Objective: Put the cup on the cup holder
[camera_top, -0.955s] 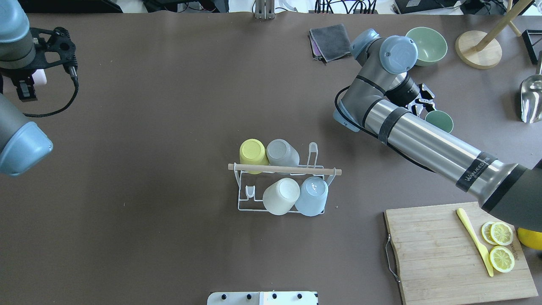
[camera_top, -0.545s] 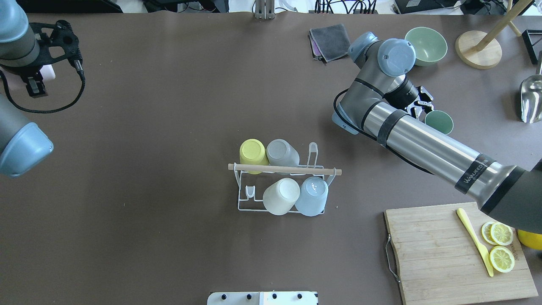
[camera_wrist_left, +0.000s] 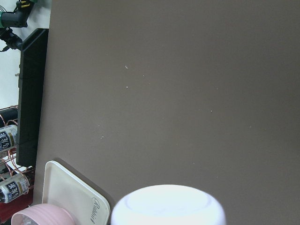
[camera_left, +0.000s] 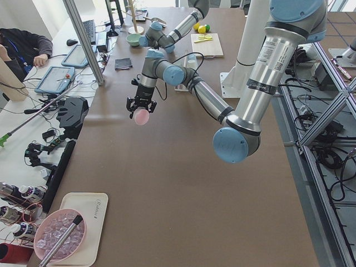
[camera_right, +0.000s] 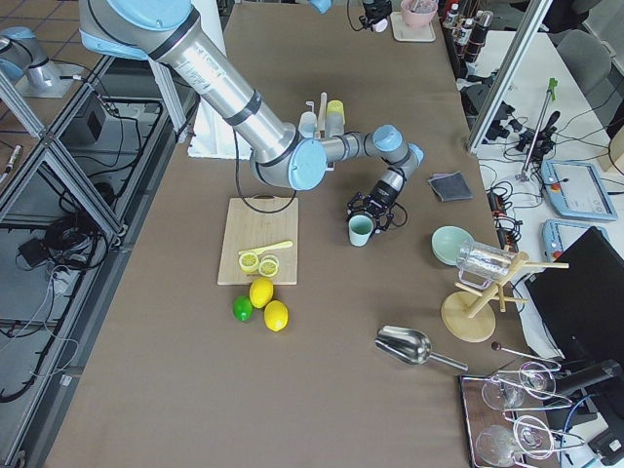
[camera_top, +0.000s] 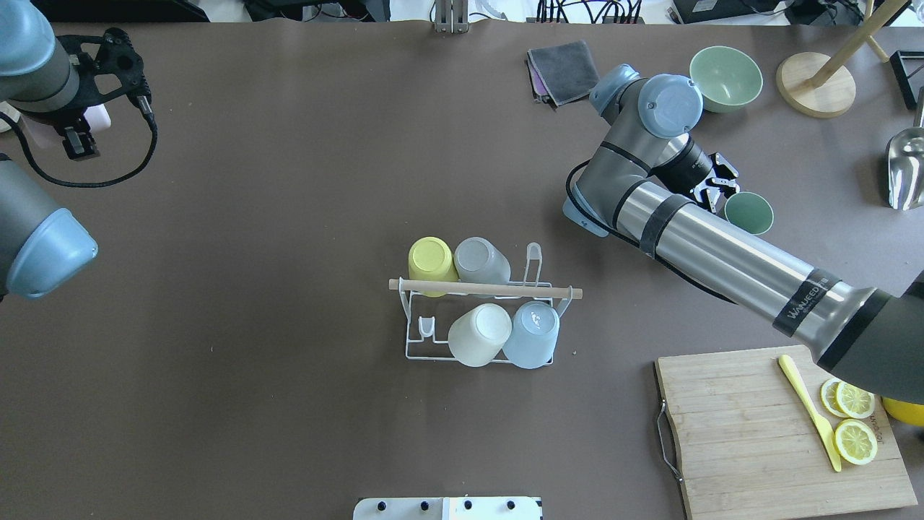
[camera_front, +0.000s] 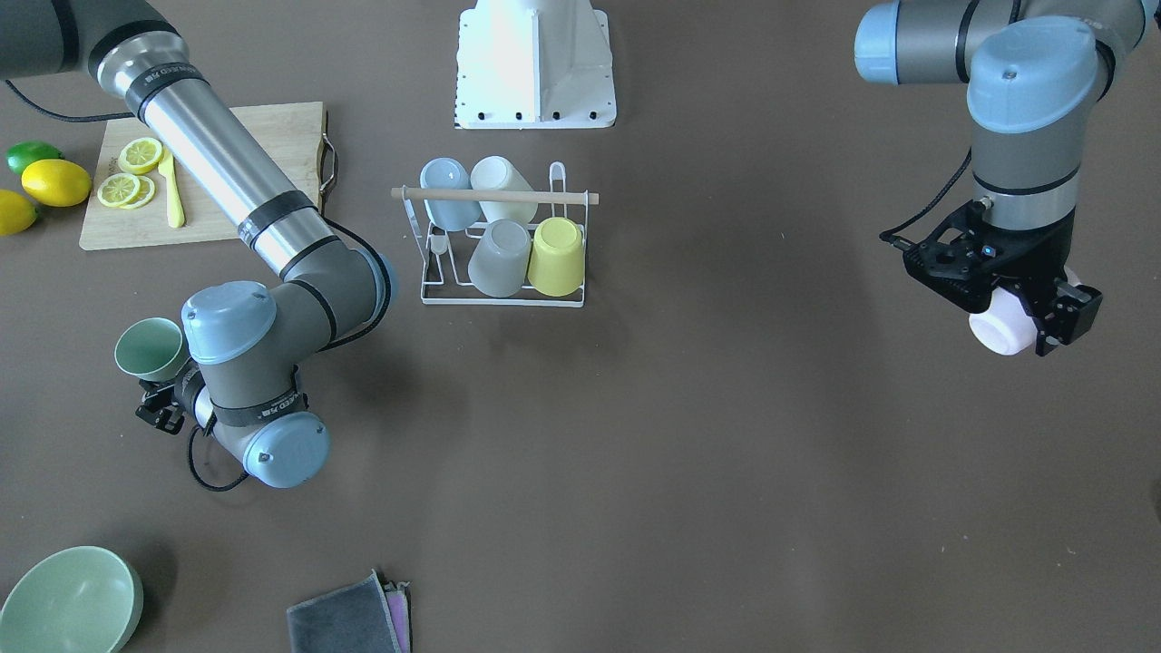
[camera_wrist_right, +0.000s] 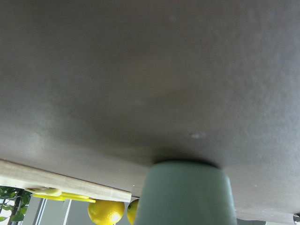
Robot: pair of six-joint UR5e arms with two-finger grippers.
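The white wire cup holder (camera_top: 415, 354) with a wooden rod handle (camera_top: 484, 289) stands mid-table and carries several upturned cups: yellow, grey, white and light blue. It also shows in the front view (camera_front: 503, 299). My left gripper (camera_top: 83, 126) is at the far left, raised, shut on a pale pink cup (camera_front: 998, 331), which fills the bottom of the left wrist view (camera_wrist_left: 168, 206). My right gripper (camera_top: 722, 191) is at the far right, low over the table, open at a green cup (camera_top: 748, 211), which is also seen in the right wrist view (camera_wrist_right: 187, 192).
A wooden cutting board (camera_top: 751, 433) with lemon slices and a yellow knife lies at the near right. A green bowl (camera_top: 725, 78), a grey cloth (camera_top: 563, 71), a wooden stand (camera_top: 816, 83) and a metal scoop (camera_top: 906, 166) sit along the far right. A white tray (camera_wrist_left: 70, 197) lies off to the side of the left gripper.
My left gripper has moved right and farther across the table with the pink cup. My right wrist has hardly moved; the green cup has barely shifted.
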